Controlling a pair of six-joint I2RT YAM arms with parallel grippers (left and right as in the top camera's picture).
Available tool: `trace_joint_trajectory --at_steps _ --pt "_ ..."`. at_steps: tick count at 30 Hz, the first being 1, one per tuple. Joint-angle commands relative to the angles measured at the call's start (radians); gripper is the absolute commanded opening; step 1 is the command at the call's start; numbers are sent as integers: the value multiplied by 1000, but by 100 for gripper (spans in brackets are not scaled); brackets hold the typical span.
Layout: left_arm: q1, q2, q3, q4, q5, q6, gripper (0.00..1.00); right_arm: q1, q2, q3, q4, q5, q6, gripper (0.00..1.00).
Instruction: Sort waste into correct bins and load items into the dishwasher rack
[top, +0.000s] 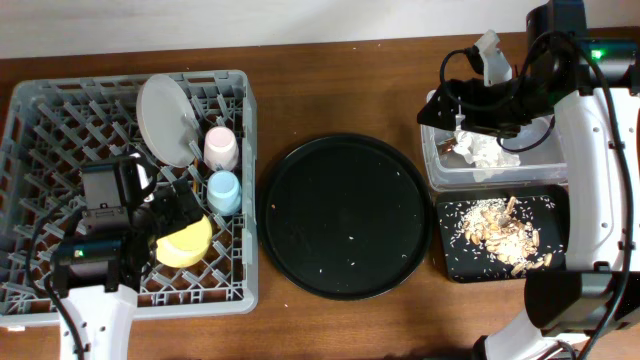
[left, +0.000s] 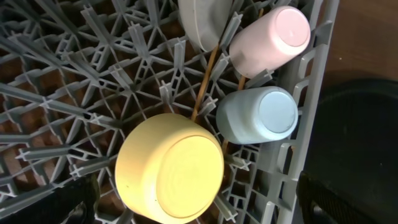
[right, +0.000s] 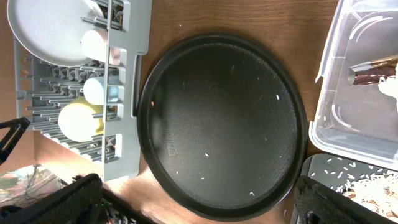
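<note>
Dishes are seen racked at the left and waste binned at the right, with both sets of fingers spread and empty.

In the grey dishwasher rack (top: 60, 110) a pale plate (top: 168, 118) is propped on edge, with the pink cup (top: 221, 148), blue cup (top: 224, 190) and upturned yellow bowl (top: 187, 243) along its right side. The left gripper (top: 172, 215) is held just above the bowl. On the worktop (top: 330, 80), a round black serving tray (top: 345, 215) is set in the middle. At the right, the napkin (top: 487, 152) is held in the clear tub (top: 437, 165) under the right gripper (top: 440, 105). Food scraps (top: 500, 230) are spread in the near shallow black tray (top: 450, 255).

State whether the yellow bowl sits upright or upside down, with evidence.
Upside down: the yellow bowl shows its foot ring to the left wrist camera, mouth hidden against the dishwasher rack.
</note>
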Motion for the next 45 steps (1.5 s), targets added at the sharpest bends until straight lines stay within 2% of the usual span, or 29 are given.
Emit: trace_joint_trajectory --at_steps 1,5,7,9,10,11,14,16,19,21,23,27,28,30,33,37,45 --pt "-2 -4 14 -2 32 -5 99 -4 -20 13 0 -2 -1 99" --pt "-2 -4 14 -2 32 -5 99 -3 -20 13 0 -2 -1 99" --pt "-2 -4 14 -2 32 -5 99 54 -58 13 0 -2 -1 99" --pt "-2 -4 14 -2 32 -5 99 178 -202 13 0 -2 -1 99" --pt "-2 -4 14 -2 32 -5 99 305 -376 13 0 -1 -2 99" --pt "-2 -4 14 -2 32 -5 99 341 -492 13 37 131 -37 99" --pt "-2 -4 14 -2 32 -5 99 343 -719 -22 121 265 -82 99" --pt "-2 -4 14 -2 32 -5 99 341 -901 -152 294 287 -174 99" --pt "-2 -4 14 -2 32 -5 99 241 -1265 -578 658 288 -274 99" --pt "-2 -4 14 -2 32 -5 99 156 -1460 -875 868 287 -274 99" --pt "-2 -4 14 -2 32 -5 99 106 -1649 -1247 1192 286 -243 99" --pt "-2 -4 14 -2 32 -5 99 108 -1791 -1707 1673 326 -89 99" --pt "-2 -4 14 -2 32 -5 99 108 -1790 -1779 1712 377 -11 99" --pt "-2 -4 14 -2 32 -5 99 108 -1790 -1888 1710 471 92 99" --pt "-2 -4 14 -2 32 -5 99 108 -1791 -2013 1709 497 95 99" --pt "-2 -4 14 -2 32 -5 99 108 -1791 -2014 1431 501 95 99" --pt "-2 -4 14 -2 32 -5 99 108 -1788 -2014 1440 504 95 99"
